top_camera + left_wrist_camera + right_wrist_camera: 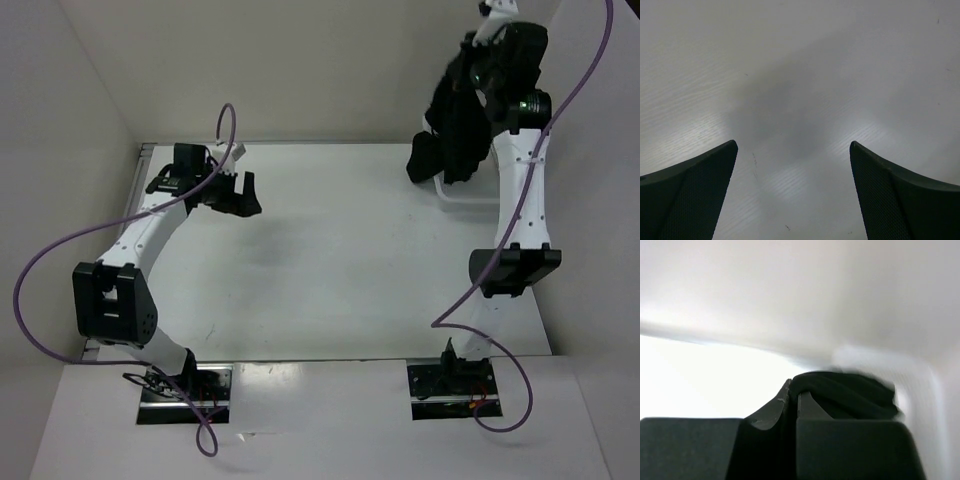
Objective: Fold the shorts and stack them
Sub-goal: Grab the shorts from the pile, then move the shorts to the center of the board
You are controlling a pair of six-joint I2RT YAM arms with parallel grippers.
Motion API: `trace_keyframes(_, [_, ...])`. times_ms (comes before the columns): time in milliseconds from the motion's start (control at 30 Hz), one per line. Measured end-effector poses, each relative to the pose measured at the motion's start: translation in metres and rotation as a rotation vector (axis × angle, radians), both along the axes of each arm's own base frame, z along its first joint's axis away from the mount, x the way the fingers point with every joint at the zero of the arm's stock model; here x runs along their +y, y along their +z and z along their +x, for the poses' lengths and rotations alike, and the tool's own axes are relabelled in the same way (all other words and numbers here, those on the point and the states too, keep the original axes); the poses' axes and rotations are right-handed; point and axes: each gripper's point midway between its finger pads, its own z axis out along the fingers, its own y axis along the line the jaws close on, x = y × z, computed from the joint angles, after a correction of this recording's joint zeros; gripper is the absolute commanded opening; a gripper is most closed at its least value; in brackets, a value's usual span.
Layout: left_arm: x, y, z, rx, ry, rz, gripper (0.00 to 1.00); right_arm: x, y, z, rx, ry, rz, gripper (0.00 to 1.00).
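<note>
The black shorts [460, 120] hang bunched from my right gripper [497, 62], raised high at the far right of the table. In the right wrist view the right gripper [794, 394] is shut on a fold of the shorts [850, 395], which drape over the right finger. My left gripper [240, 192] is open and empty over the far left of the white table [340, 260]. In the left wrist view the left gripper [793, 150] has its fingers wide apart with only bare tabletop between them.
A white basket rim [465, 200] shows just below the hanging shorts at the table's far right; it appears blurred in the right wrist view [920, 375]. White walls enclose the table at the back and left. Purple cables loop from both arms.
</note>
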Motion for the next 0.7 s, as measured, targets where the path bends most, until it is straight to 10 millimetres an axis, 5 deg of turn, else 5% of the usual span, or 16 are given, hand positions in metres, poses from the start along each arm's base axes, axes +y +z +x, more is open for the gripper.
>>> trace_keyframes(133, [0.006, 0.031, 0.003, -0.105, 0.025, 0.016, 1.00, 0.126, 0.141, -0.061, -0.331, 0.279, 0.078, 0.00])
trace_keyframes(200, [0.011, 0.044, 0.005, -0.147, 0.044, 0.023, 1.00, 0.178, 0.188, -0.108, -0.453, 0.425, 0.131, 0.00])
trace_keyframes(233, [0.013, 0.049, 0.006, -0.164, 0.052, 0.025, 1.00, 0.201, 0.205, -0.130, -0.497, 0.497, 0.160, 0.00])
trace_keyframes(333, [0.034, 0.067, 0.009, -0.213, 0.109, 0.032, 1.00, 0.251, 0.222, -0.178, -0.529, 0.673, 0.233, 0.27])
trace_keyframes(433, [0.068, 0.083, 0.011, -0.258, 0.200, 0.051, 1.00, 0.275, 0.192, -0.168, -0.418, 0.728, 0.254, 0.54])
trace_keyframes(467, [0.081, 0.088, 0.010, -0.273, 0.238, 0.063, 1.00, 0.282, 0.174, -0.157, -0.361, 0.731, 0.254, 0.72])
trace_keyframes(500, [0.093, 0.094, 0.009, -0.289, 0.271, 0.072, 1.00, 0.289, 0.155, -0.147, -0.301, 0.735, 0.255, 0.78])
trace_keyframes(600, [0.115, 0.110, 0.003, -0.337, 0.341, 0.096, 1.00, 0.312, 0.052, -0.104, -0.037, 0.733, 0.207, 0.87])
trace_keyframes(700, [0.118, 0.111, -0.009, -0.358, 0.357, 0.105, 1.00, 0.318, -0.068, -0.088, 0.255, 0.704, 0.140, 0.88])
